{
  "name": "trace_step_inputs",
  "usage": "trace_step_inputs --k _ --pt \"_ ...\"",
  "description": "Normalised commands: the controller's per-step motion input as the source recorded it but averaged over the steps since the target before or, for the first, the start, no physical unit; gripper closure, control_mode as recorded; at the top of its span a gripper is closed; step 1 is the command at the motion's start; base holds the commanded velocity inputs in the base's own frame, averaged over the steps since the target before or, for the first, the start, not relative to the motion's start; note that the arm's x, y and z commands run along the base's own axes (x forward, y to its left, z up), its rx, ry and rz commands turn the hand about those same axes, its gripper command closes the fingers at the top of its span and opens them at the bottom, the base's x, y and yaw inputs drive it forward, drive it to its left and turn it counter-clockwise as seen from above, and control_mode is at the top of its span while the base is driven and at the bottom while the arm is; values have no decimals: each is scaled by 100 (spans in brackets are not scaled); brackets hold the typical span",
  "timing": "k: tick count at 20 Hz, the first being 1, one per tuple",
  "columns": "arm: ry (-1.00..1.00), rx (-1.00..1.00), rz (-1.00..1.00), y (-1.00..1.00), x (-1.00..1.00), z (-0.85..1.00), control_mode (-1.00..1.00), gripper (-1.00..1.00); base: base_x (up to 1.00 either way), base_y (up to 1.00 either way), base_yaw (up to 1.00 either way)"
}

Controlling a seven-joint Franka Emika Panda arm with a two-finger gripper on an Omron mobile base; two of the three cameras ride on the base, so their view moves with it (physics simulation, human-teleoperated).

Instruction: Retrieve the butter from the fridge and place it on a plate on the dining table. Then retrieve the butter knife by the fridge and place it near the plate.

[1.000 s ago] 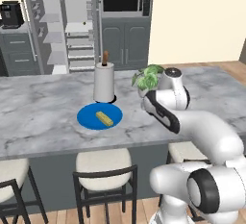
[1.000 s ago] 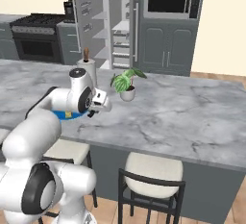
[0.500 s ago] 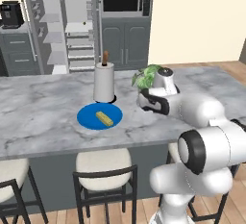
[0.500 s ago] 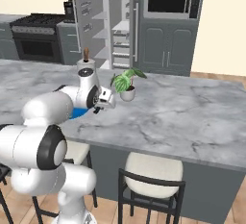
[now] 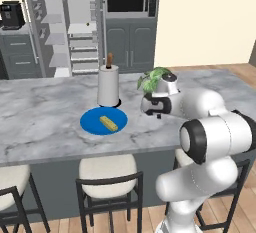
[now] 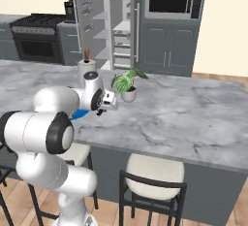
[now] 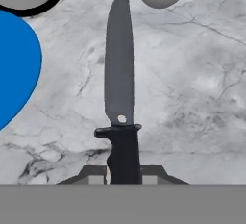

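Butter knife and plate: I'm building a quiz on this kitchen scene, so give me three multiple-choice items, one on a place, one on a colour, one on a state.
1. Where does the butter lie?
A. on the plate
B. on a stool
C. in the fridge

2. What colour is the plate?
A. red
B. blue
C. white

3. What is the gripper doing?
A. open, empty
B. shut on the butter knife
C. shut on the plant pot

Key: 1 A, the yellow stick rests on the disc; 2 B, it is bright blue; 3 B, the hand view shows the dark handle between the fingertips.
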Motion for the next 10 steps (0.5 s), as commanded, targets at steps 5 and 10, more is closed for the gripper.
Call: trace_step_inputs --k 5,10 --pt "0 0 5 0 22 -36 -100 100 0 0 0" --pt "0 0 2 5 37 -29 -100 100 0 0 0"
